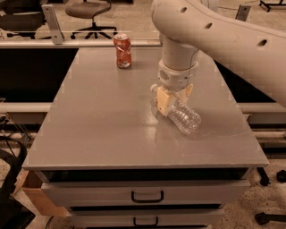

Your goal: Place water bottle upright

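Note:
The water bottle is clear ribbed plastic and lies tilted on the grey table, right of centre. Its base points toward the front right. Its neck end is under my gripper, and a small white part that looks like the cap shows to the left of the gripper in the picture. My gripper comes down from above on the big white arm. Its cream fingers stand on either side of the bottle's upper half and are closing on it. The label band is hidden.
An orange-red soda can stands upright at the table's back left. Drawers with dark handles are under the front edge. An office chair and a rail stand behind the table. A dark chair part is at the lower left.

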Tool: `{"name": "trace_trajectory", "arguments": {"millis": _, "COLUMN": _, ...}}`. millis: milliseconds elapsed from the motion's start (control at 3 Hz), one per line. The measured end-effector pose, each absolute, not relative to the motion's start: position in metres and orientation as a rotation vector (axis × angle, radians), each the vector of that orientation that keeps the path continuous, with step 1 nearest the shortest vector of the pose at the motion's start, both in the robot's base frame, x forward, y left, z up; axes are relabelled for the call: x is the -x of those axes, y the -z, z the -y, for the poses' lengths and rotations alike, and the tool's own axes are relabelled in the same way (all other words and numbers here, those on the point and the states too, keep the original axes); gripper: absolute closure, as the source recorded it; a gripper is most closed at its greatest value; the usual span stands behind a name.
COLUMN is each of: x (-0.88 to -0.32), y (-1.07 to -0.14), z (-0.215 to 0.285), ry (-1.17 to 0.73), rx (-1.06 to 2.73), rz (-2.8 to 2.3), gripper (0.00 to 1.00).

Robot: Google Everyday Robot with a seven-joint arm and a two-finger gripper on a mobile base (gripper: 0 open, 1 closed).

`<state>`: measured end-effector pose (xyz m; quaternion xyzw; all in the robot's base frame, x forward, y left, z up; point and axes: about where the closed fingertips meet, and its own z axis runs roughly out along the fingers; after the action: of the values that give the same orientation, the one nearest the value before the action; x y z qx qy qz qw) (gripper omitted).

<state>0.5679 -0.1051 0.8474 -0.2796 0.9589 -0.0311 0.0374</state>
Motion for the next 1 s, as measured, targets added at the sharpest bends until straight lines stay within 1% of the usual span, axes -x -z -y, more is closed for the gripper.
{"name": "trace_trajectory", "arguments": {"millis": 333, "x": -0.569, "y": -0.847, "z": 0.104, "ry": 0.093, "rx": 0.857, "rz": -2.936, "gripper": 1.0}}
{"name": "trace_trajectory", "arguments": {"millis": 1000, "x": -0.57, "y": -0.86, "z": 0.102, "ry": 0.126, "rx": 0.864, "rz": -2.903, "gripper": 1.0}}
